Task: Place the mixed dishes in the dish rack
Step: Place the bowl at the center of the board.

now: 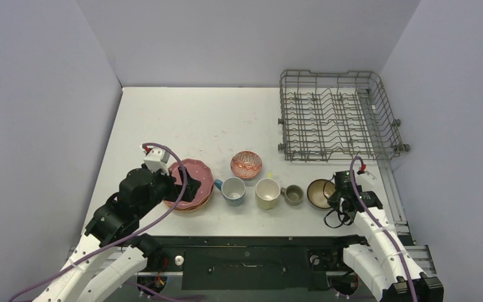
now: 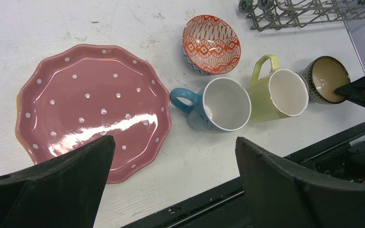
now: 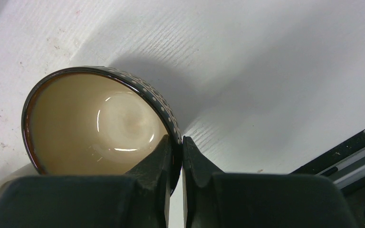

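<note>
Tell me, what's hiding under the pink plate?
Only an orange plate's rim peeks out under the pink plate. The rest of it, and anything below, is covered.

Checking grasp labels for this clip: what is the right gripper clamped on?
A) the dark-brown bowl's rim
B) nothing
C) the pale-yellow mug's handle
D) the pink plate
A: the right gripper pinches the rim of the dark-brown bowl, one finger inside and one outside.
</note>
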Robot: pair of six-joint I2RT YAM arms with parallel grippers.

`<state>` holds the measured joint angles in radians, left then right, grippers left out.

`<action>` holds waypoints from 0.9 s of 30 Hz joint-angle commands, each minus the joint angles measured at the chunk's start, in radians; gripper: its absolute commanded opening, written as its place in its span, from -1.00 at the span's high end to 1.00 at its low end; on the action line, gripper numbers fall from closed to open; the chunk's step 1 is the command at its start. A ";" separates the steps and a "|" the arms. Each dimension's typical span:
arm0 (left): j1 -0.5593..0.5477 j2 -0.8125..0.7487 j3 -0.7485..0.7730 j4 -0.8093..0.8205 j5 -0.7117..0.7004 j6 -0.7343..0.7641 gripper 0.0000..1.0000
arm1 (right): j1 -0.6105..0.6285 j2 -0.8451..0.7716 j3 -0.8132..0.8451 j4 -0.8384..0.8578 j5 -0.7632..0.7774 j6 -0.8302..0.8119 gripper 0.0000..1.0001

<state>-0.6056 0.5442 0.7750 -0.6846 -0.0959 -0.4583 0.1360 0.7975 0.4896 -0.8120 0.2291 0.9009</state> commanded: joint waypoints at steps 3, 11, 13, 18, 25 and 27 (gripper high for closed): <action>0.006 0.001 0.001 0.048 0.008 0.014 -0.93 | -0.013 -0.003 -0.018 0.095 0.037 0.028 1.00; 0.006 0.012 0.002 0.048 0.011 0.013 -0.93 | -0.015 -0.012 -0.027 0.088 0.056 0.042 0.49; 0.006 0.011 0.002 0.047 0.012 0.013 -0.93 | -0.015 -0.017 -0.022 0.079 0.064 0.039 0.40; 0.006 0.013 0.003 0.046 0.012 0.013 -0.93 | -0.015 -0.043 -0.005 0.049 0.078 0.037 0.22; 0.006 0.009 0.002 0.046 0.013 0.013 -0.93 | -0.015 -0.079 0.053 0.008 0.067 0.031 0.12; 0.006 0.008 0.002 0.047 0.014 0.013 -0.93 | -0.013 -0.085 0.081 -0.004 0.062 0.018 0.08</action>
<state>-0.6056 0.5541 0.7750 -0.6846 -0.0956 -0.4583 0.1295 0.7334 0.4904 -0.7963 0.2676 0.9287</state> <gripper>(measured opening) 0.963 0.448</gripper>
